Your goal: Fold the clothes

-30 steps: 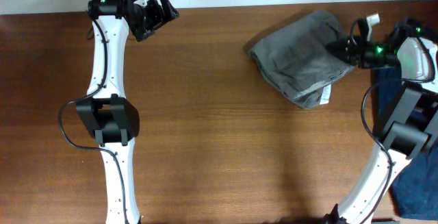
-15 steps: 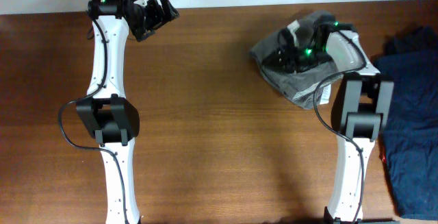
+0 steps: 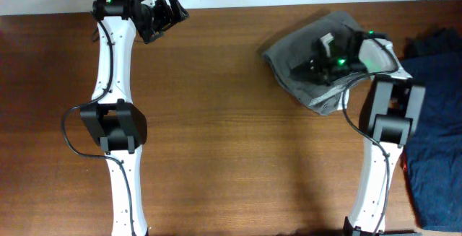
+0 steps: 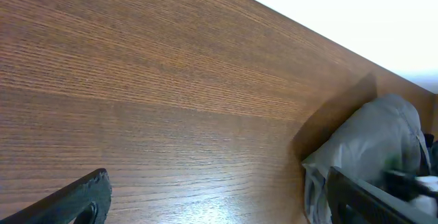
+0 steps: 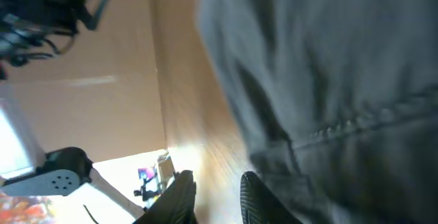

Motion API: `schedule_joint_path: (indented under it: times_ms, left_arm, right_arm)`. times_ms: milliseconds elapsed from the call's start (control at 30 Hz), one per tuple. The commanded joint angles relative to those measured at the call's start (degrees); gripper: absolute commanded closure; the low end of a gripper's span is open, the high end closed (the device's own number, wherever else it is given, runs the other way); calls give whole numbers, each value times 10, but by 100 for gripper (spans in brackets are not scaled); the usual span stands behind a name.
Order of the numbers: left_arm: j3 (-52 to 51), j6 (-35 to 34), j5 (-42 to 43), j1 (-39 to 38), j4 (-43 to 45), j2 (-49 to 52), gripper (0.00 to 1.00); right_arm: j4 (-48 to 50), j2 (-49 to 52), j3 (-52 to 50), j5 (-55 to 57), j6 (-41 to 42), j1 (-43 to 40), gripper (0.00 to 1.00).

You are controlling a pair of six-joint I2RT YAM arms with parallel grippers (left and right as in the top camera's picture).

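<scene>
— What has changed over the last second?

— The right arm. It was out at the right edge of the brown wooden desk (image 3: 231, 120), and it has swung in over the soft mid-grey cotton garment (image 3: 285, 63). Half a second ago it reached a little further left. It now sits slightly back to the right, above the middle of the bundle.

— Did the cloth move with it?

— Hardly. The garment lies in the same rumpled heap at the far right of the desk, and its outline is much the same. The dark navy-blue clothes (image 3: 433, 120) sit just beside it on the right.

— Is the right pincer (image 5: 217, 193) holding anything?

— In the wrist view its jaws stand narrow, with only a slit between the tips. Desk shows through the slit, not fabric, so I'd say it grips nothing.

— And the left pincer (image 3: 167, 18)?

— It is spread wide and parked at the far left, well apart from the garment. It has not stirred.

— What does that mean for the fold?

— As I read it, the arm has only reached the cloth. No fold has been made yet, and an edge must be found first.
</scene>
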Motion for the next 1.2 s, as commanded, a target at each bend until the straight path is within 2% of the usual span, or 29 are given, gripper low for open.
schedule_joint_path:
  times_ms: [0,67,200,667,800,867,967,1033,1100,1133,1167]
  left_arm:
    - [-3,12,-5,0,-2,-25,1]
    - [-3,12,-5,0,-2,-25,1]
    - [-3,12,-5,0,-2,-25,1]
    - [-3,12,-4,0,-11,-25,1]
    - [-3,12,-4,0,-17,-25,1]
    - [-3,28,-1,-1,-17,-25,1]
    - [-3,109,36,-7,-9,-25,1]
    - [-3,183,86,-14,4,-25,1]
    - [-3,252,126,-23,21,-25,1]
    - [-3,282,138,-31,34,-25,1]
    - [-3,293,138,-38,46,-24,1]
  right_arm:
    - [-2,-80,67,-25,-11,-25,68]
    - [1,-84,108,-22,-11,-47,61]
    - [47,-78,110,-15,16,-76,58]
    - [187,-16,0,83,30,-98,54]
    - [191,-16,-5,83,31,-106,50]
    - [189,-18,1,67,65,-116,50]
    - [173,-39,29,-13,55,-129,48]
    - [168,-59,48,-20,58,-132,37]
    - [153,-84,76,-10,63,-136,6]
    - [137,-101,96,8,67,-136,1]
    - [122,-113,111,29,67,-136,1]
